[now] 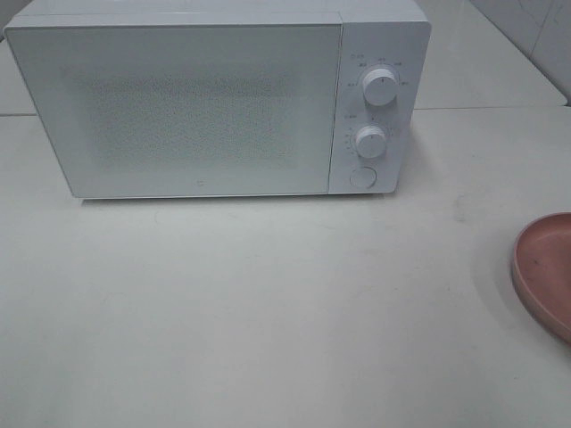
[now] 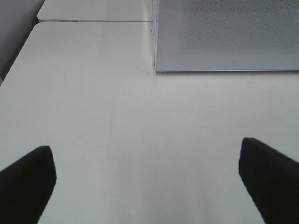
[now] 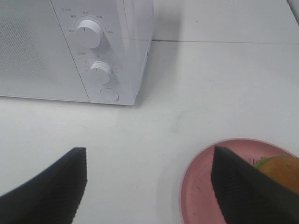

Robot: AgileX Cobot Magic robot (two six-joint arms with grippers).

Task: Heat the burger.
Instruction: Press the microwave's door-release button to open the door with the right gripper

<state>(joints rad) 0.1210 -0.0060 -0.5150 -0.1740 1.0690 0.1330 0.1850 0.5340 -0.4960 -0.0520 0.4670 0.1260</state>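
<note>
The burger (image 3: 281,170) shows only in the right wrist view: a golden-brown bun with a bit of green lettuce, sitting on a round pink plate (image 3: 201,186), partly hidden behind one finger. In the exterior high view only the plate's edge (image 1: 544,267) shows at the far right; the burger is out of frame there. A white microwave (image 1: 205,98) stands at the back with its door shut. My right gripper (image 3: 149,186) is open above the table, beside the plate. My left gripper (image 2: 147,179) is open over bare table in front of the microwave (image 2: 224,35). Neither gripper shows in the exterior high view.
The microwave has two round knobs (image 1: 380,87) and a round button (image 1: 362,176) on its right panel; they also show in the right wrist view (image 3: 88,33). A seam between tabletops (image 2: 93,21) runs behind the microwave.
</note>
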